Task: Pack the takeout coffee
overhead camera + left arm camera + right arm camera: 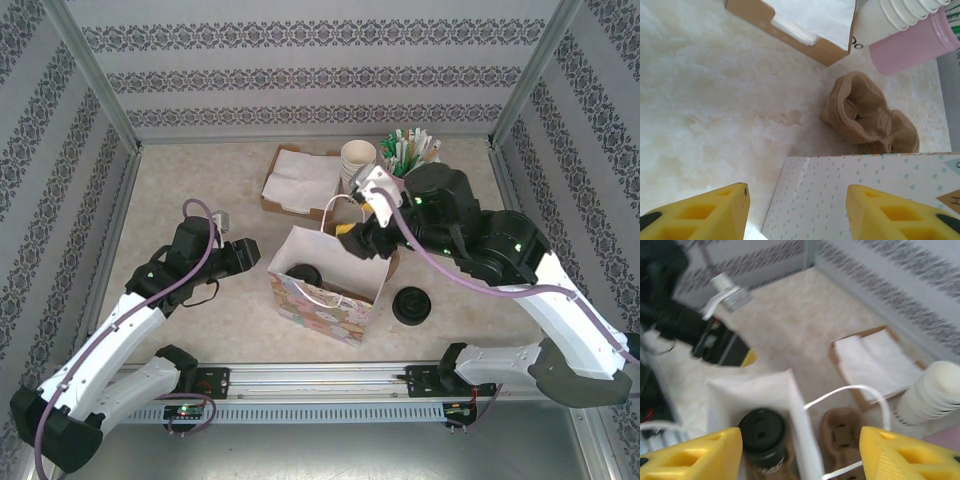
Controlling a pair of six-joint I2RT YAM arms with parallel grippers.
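Note:
The takeout coffee [762, 432], a dark cup with a black dome lid, stands upright inside the open patterned gift bag [322, 305]; from above its lid [303, 275] shows at the bag's left. My right gripper [801, 445] hangs open above the bag's far rim [355, 240], empty, with the bag's white handle loop [855, 390] between its fingers' line of sight. My left gripper [245, 255] is open beside the bag's left end. Between its yellow fingers [730, 210] I see the bag's heart-printed wall [855, 195], which they are not gripping.
A squat pile of black lids [412, 305] sits right of the bag. Behind the bag lie brown pulp cup carriers [865, 115], a cardboard napkin box [300, 180], stacked cream cups [357, 160] and a pink holder [915, 45] of stirrers. Patterned walls enclose the table.

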